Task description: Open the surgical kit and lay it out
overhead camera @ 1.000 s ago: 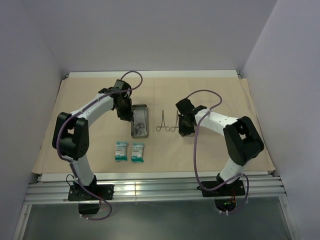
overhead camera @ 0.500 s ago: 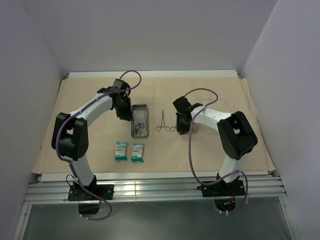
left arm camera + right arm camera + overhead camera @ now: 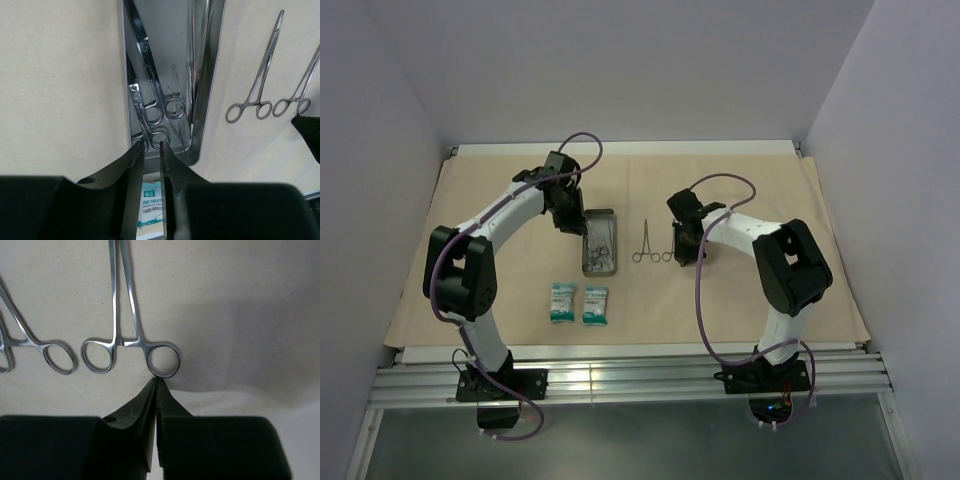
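The tan wrap (image 3: 750, 190) lies spread flat over the table. On it stands the grey metal tray (image 3: 206, 75), holding ring-handled scissors (image 3: 150, 107) and thin tweezers (image 3: 192, 50). My left gripper (image 3: 149, 146) hovers over the tray's left rim, open by a narrow gap with nothing in it; a packet (image 3: 150, 205) shows through the gap. Two forceps (image 3: 644, 243) lie side by side right of the tray. My right gripper (image 3: 159, 380) is shut and empty, its tip at the ring of the right-hand forceps (image 3: 123, 342). Two teal-white packets (image 3: 563, 302) (image 3: 595, 304) lie in front of the tray.
A metal rail (image 3: 620, 380) runs along the table's front edge, just past the wrap's near border. Plain walls close in the left, right and back. Purple cables (image 3: 705, 300) loop off both arms.
The right arm has swung slightly left and away, bringing its shut gripper up to the forceps ring. The left gripper has shifted a little toward the far side above the tray.
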{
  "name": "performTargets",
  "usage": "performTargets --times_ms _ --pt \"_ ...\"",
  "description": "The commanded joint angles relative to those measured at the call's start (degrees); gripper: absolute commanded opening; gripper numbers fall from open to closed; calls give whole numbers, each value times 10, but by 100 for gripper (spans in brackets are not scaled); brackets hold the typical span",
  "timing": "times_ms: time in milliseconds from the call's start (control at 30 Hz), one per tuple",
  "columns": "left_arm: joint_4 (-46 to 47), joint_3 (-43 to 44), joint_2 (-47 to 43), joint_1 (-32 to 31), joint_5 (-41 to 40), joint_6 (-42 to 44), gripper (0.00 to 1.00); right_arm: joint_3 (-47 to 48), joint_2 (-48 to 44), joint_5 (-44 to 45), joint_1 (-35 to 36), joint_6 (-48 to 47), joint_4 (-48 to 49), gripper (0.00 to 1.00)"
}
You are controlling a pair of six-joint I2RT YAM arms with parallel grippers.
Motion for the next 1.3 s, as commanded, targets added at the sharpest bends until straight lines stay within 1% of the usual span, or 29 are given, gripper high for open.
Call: performTargets --times_ms 0,233,333,367,400,467,567,833,1067,1267 --pt "-9 27 7 0 2 13 25 24 14 25 -13 -13 4 8" --pt "-11 41 15 0 8 14 25 40 18 15 -15 -10 -6 8" --pt "-15 50 17 0 5 12 25 26 0 -20 -12 1 -3 7" --pt "-19 56 18 -1 -4 12 25 18 -21 -34 -8 9 0 7" --pt "-21 58 18 -1 -6 12 25 10 -21 -34 -4 9 4 8" --pt "-19 60 16 -3 -6 10 25 -17 -67 -55 7 18 11 10" --pt "-15 65 22 -17 -12 10 26 -30 -120 -67 8 31 11 12" --pt "-30 105 72 -46 -30 14 26 13 -185 -5 4 33 -44 13" --pt "-24 110 122 -57 -31 11 28 29 -257 18 -11 25 -77 19" --pt "-35 140 171 -61 -51 17 29 28 -298 37 -18 19 -98 20"
